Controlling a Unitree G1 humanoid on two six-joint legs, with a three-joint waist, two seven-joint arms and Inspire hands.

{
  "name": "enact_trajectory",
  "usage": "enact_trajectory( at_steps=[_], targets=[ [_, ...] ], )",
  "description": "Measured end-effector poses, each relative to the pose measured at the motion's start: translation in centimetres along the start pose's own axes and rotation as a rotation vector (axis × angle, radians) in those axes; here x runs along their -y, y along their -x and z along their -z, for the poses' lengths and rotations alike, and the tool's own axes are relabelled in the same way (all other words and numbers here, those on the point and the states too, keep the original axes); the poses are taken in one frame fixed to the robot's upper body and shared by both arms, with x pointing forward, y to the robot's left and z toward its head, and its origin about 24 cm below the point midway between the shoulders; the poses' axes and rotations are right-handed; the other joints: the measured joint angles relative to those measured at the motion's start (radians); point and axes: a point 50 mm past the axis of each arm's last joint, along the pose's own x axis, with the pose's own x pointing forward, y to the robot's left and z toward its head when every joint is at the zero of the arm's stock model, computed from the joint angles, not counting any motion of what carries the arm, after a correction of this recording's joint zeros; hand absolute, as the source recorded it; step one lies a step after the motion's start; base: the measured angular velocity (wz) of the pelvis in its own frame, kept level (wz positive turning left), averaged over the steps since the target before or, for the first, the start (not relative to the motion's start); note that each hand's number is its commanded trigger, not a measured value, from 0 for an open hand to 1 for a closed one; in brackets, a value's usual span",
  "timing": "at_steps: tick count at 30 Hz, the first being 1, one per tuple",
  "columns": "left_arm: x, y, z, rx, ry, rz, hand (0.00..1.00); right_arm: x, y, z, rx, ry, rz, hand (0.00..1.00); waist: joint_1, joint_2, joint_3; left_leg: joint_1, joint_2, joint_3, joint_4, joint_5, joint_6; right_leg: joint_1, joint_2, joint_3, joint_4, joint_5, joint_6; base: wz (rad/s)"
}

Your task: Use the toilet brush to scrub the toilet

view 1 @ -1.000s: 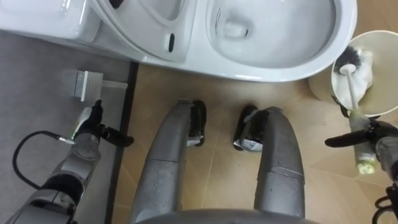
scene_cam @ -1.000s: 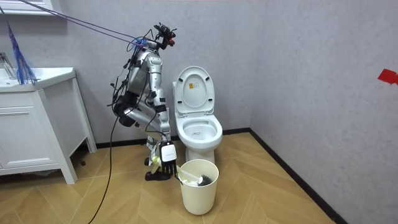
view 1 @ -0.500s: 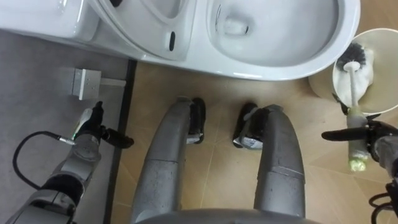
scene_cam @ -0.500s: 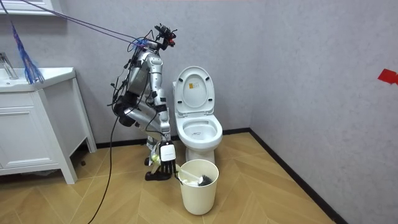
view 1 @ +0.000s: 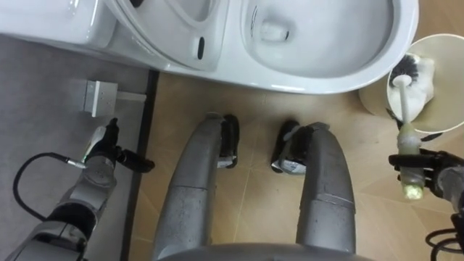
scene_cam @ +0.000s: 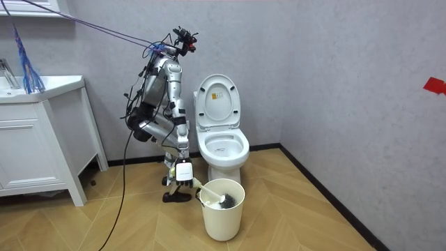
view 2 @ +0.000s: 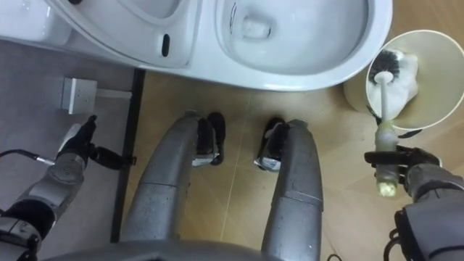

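Left hand [view 1: 107, 148] at 8 o'clock in the eye views, close to the grey wall, fingers loose and spread, holding nothing. Just above it, at 10 o'clock, a small grey square wall fitting [view 1: 94, 98].

White ceramic toilet [view 1: 312, 85] runs across 12 o'clock, bowl open, a little water at the bottom. Tan wood-pattern floor [view 1: 246, 116] lies below it.

The white-handled toilet brush [view 1: 401, 109] with black-and-white bristles is at 3 o'clock. Its head sits inside the cream round plastic bin [view 1: 444, 98], and the handle slants out over the bin's 7 o'clock rim. Right hand [view 2: 424, 175] at 4 o'clock is clenched round the handle. Its dark fingers cross the handle just above the pale yellow-green end, which pokes out below the fist. The bin sits just beside the front of the bowl, at the bowl's 3 o'clock.

The eye views look straight down, so the head's height in the bin cannot be told. The room view adds that: the bristles are about level with the rim, and the bin wall hides whatever is lower. It also shows the robot standing at the toilet's side on the room view's left, leaning toward the bin, with the seat and lid raised [scene_cam: 217, 101].

Elsewhere in the room view: a white vanity cabinet [scene_cam: 35, 146] at 9 o'clock, a blue rope-like tassel hanging from above in front of it, and a red mark [scene_cam: 433, 85] on the wall at 3 o'clock.
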Motion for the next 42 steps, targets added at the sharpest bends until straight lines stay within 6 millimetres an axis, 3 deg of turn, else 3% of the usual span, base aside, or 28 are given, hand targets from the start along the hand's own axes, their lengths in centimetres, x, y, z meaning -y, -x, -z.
enact_trajectory(
  at_steps=[14, 25, 31, 39, 42],
  targets=[
    [0.0, 0.1, 0.7, -0.032, -0.008, 0.000, 0.00, 0.0, 0.0, 0.7, -0.034, -0.006, -0.009, 1.00, 0.005, 0.007, -0.0043, 0.014, 0.000, -0.001, 0.000, -0.001, 0.003, 0.016, 0.002, -0.004, -0.002, 0.001, 0.001, 0.00],
    [0.7, 0.7, 2.4, -0.074, -0.013, 0.019, 0.00, 0.3, 0.0, 2.7, -0.081, -0.018, -0.011, 1.00, 0.009, 0.004, -0.0050, 0.064, -0.007, -0.012, -0.007, -0.002, 0.004, 0.074, -0.001, -0.012, -0.014, -0.005, 0.009, 0.02],
    [1.4, 1.1, 3.3, -0.097, -0.010, 0.032, 0.00, -0.4, -0.1, 4.6, -0.130, -0.056, -0.013, 1.00, 0.004, -0.002, -0.0090, 0.180, -0.014, -0.011, -0.089, 0.013, 0.004, 0.189, 0.000, -0.017, -0.091, 0.008, 0.021, 0.01],
    [1.6, 1.4, 3.8, -0.101, 0.049, -0.002, 0.00, -3.3, -0.1, 6.8, -0.184, -0.158, -0.066, 1.00, -0.001, -0.021, -0.0152, 0.349, 0.004, -0.027, -0.248, 0.051, 0.003, 0.375, 0.049, -0.035, -0.289, 0.067, 0.030, -0.06],
    [1.8, 1.8, 4.3, -0.105, 0.070, -0.005, 0.00, -3.3, 0.0, 7.2, -0.193, -0.178, -0.063, 1.00, -0.004, -0.030, -0.0161, 0.412, -0.001, -0.027, -0.308, 0.062, 0.006, 0.435, 0.050, -0.034, -0.345, 0.079, 0.039, 0.00]
  ],
)
